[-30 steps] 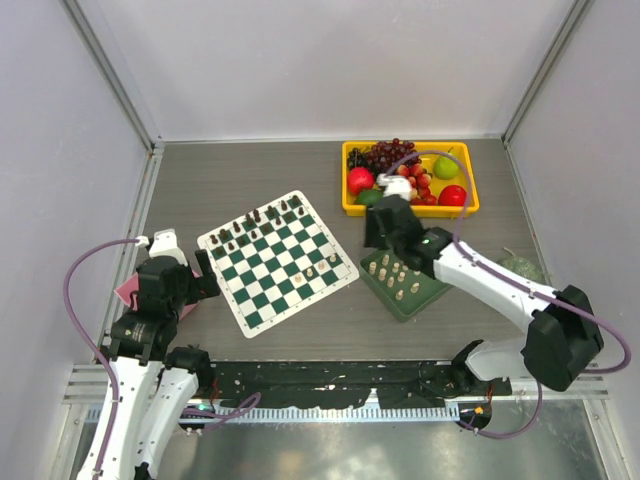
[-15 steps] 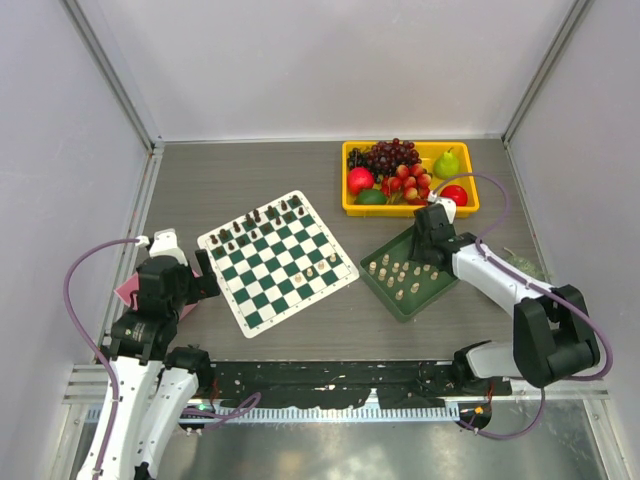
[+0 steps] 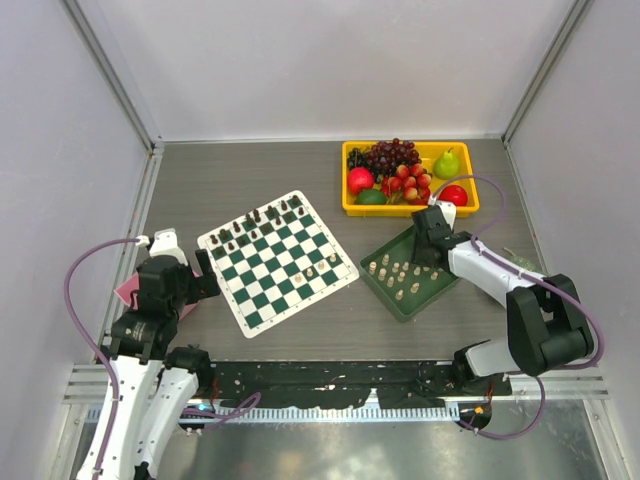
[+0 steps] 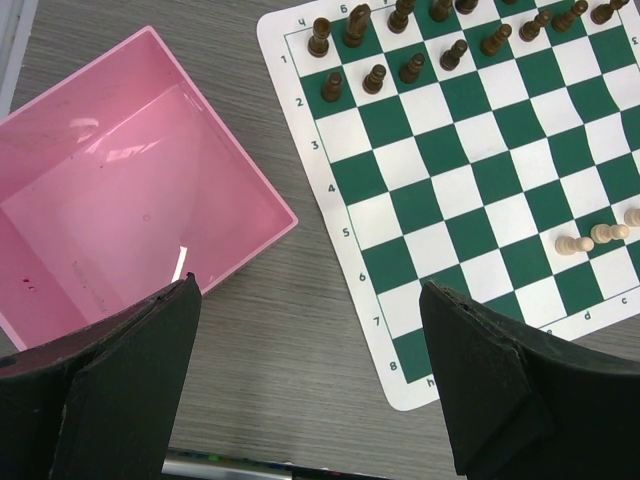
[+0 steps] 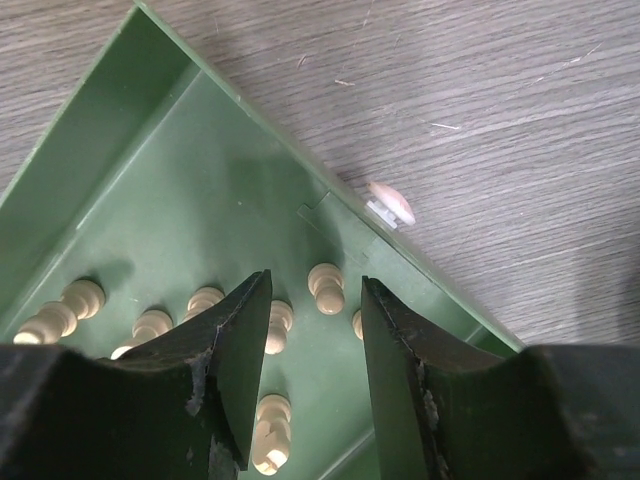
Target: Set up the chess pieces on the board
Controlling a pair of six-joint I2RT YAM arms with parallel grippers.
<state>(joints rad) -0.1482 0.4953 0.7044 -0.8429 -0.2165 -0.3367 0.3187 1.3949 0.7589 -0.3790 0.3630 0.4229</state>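
Note:
The green and white board lies left of centre; dark pieces stand along its far edge and four cream pieces stand near its right corner, three of them also in the left wrist view. Several cream pieces stand in a plain dark green tray. My right gripper is open and empty over the tray's far right side; in the right wrist view a cream pawn sits between its fingertips. My left gripper is open and empty, beside the board's left edge.
A pink box sits left of the board under my left arm. A yellow tray of fruit with grapes stands at the back right. A small cream scrap lies on the table outside the green tray.
My right arm swung from the green tray's left side across to its far right and settled low over the cream pieces. The left arm has not moved.

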